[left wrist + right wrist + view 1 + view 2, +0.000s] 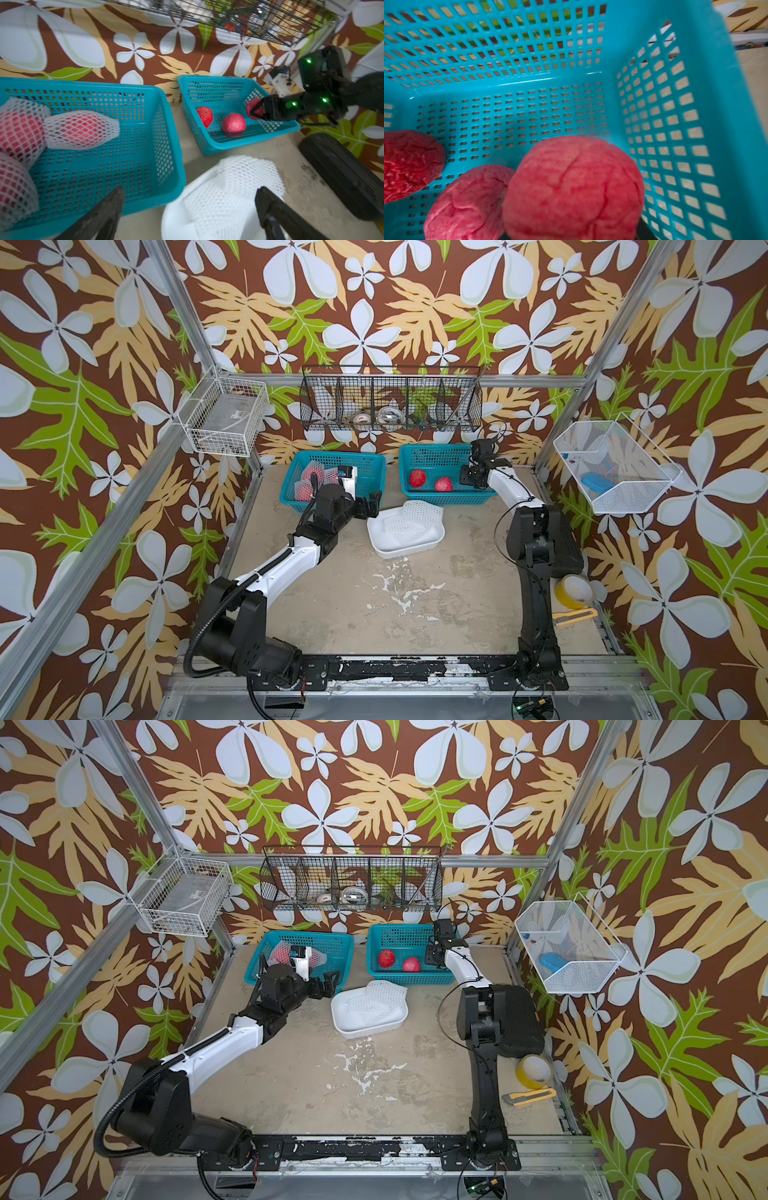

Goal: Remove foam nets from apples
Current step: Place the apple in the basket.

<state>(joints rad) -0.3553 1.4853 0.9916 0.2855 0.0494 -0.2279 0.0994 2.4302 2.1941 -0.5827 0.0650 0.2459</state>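
Note:
Three apples in white foam nets (81,129) lie in the left teal basket (365,460). Two bare red apples (417,478) (443,484) rest in the right teal basket (436,448). Empty foam nets (411,518) are piled in a white tray (382,547) in front of the baskets. My left gripper (190,193) hangs open and empty above the gap between the left basket and the tray. My right gripper (471,479) is shut on a third bare apple (575,187), held low inside the right basket near its right wall. That apple is hidden in both top views.
A black wire basket (390,402) hangs on the back wall above the teal baskets. White wire baskets (224,418) (615,468) hang on the side walls. A yellow tape roll (575,591) and a yellow utility knife (573,618) lie by the right arm's base.

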